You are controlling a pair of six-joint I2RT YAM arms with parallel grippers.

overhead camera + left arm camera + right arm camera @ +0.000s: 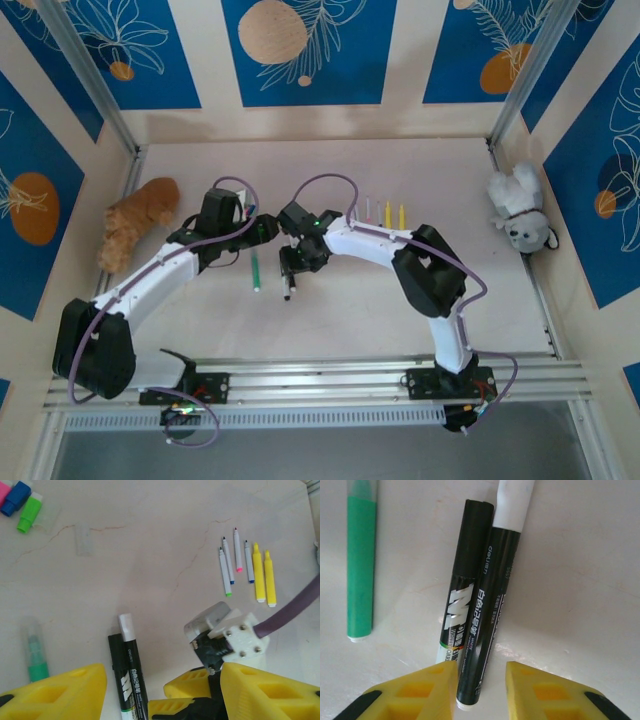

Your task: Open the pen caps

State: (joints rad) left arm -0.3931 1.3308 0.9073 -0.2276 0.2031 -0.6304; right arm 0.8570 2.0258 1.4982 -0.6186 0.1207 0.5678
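Note:
Two black pens lie side by side on the table. One has a white cap (515, 500) and the other a black cap (476, 530). My right gripper (481, 695) is open, low over the tail of the white-capped pen (487, 605), whose end lies between the fingers, close to the left one. A green pen (360, 570) lies to their left. My left gripper (160, 700) is open just behind, with the same black pens (127, 675) on the table beyond its wide fingers. Loose pink (4, 491), blue (15, 498) and green highlighters lie at the far left.
A row of uncapped thin pens (235, 560) and two yellow highlighters (264, 575) (385, 212) lies behind the right arm. An orange plush (138, 222) sits at the left wall and a white plush (518, 208) at the right. A metal rail (320, 378) runs along the front.

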